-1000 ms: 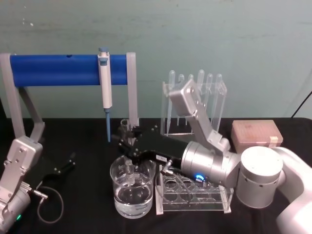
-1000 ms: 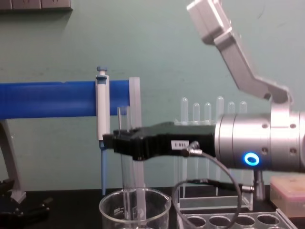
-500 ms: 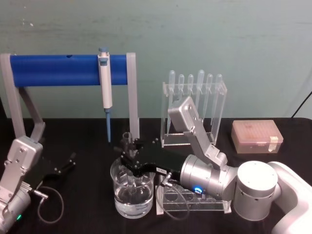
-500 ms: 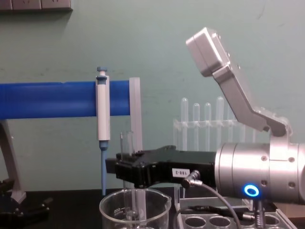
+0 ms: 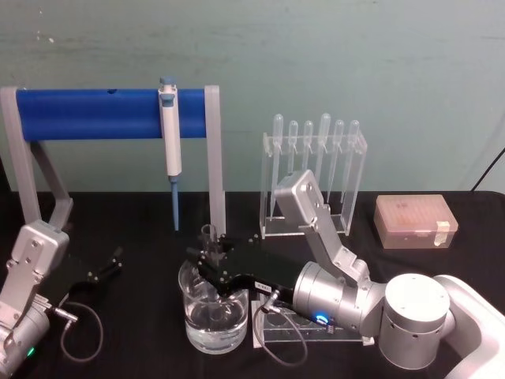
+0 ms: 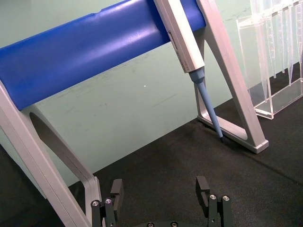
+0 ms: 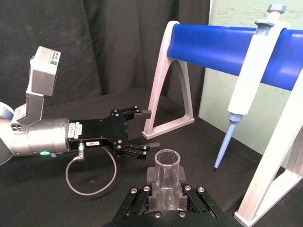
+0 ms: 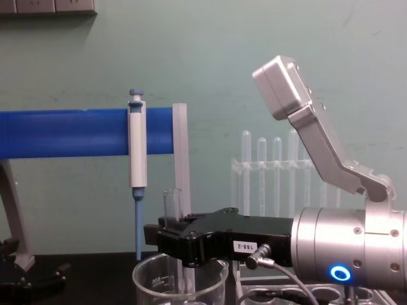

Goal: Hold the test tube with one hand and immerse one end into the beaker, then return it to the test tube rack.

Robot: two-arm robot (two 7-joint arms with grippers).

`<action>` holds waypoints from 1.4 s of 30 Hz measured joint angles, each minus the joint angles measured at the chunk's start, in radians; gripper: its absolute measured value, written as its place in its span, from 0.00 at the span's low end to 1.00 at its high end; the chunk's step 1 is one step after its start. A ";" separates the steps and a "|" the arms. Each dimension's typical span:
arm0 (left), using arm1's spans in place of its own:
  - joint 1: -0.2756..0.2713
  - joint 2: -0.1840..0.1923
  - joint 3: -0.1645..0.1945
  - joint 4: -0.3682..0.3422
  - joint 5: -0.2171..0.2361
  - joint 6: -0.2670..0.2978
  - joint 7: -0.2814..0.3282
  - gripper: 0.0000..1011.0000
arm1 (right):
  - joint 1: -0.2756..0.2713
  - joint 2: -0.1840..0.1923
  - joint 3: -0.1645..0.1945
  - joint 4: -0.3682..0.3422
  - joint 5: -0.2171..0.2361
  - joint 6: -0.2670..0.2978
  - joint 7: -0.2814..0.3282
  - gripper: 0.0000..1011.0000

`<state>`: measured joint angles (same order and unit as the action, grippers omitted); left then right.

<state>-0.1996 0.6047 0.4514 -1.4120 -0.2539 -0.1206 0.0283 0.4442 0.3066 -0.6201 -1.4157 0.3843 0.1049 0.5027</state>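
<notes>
— gripping anything, the right gripper (image 5: 210,267)?
— yes, its fingers are clamped on the test tube (image 8: 172,202), which stands upright with its lower end down inside the beaker (image 8: 147,279), past the rim. whether it meets the water, i cannot tell.
— and the rack?
— the test tube rack (image 5: 262,320) is just beside the beaker. the left gripper (image 6: 160,189) sits low at the left, fingers apart.

Wall: pale green painted wall (image 5: 339,55), upper half of the frame.
Table: black cloth-covered table (image 5: 142,320), lower half.
</notes>
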 joint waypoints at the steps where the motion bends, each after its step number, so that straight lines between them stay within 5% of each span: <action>1: 0.000 0.000 0.000 0.000 0.000 0.000 0.000 0.99 | -0.001 -0.001 0.002 -0.001 -0.001 0.000 0.000 0.22; 42: 0.000 0.000 0.000 0.000 0.000 0.000 0.000 0.99 | -0.002 0.000 0.002 -0.002 -0.001 -0.001 0.000 0.22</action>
<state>-0.1995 0.6047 0.4514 -1.4120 -0.2539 -0.1205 0.0283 0.4426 0.3064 -0.6184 -1.4181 0.3833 0.1040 0.5025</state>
